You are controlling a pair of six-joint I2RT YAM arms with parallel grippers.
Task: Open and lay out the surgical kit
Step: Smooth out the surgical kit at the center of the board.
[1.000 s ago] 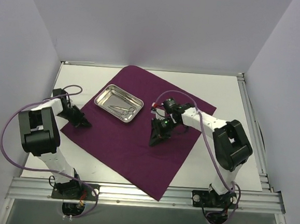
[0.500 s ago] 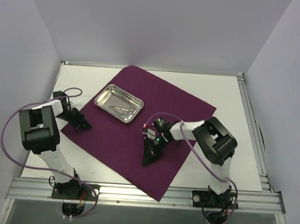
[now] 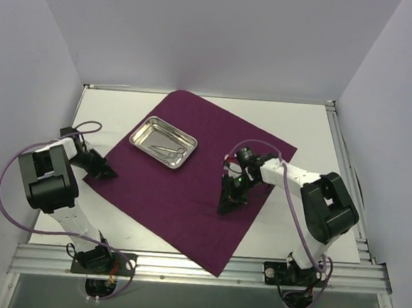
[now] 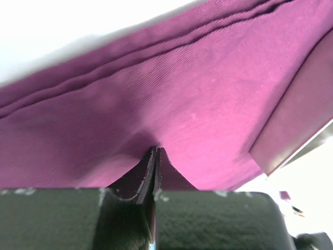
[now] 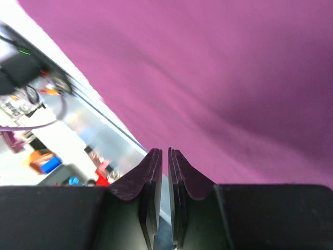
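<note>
Left wrist view: we see the left fingers [image 4: 139, 179] pressed together, holding nothing, just over the magenta cloth wrap [image 4: 208, 99] at its left corner. We find the right fingers [image 5: 148, 174] nearly together, with a thin slit between them. They grip nothing, poised over the cloth's right part. Farther out, the steel tray [image 3: 151, 130] sits on the cloth, instruments [image 3: 168, 149] inside, all on the white table [image 3: 109, 111].

Steel tray [image 3: 162, 143] with instruments [image 3: 168, 150] on purple cloth [image 3: 188, 195]
</note>
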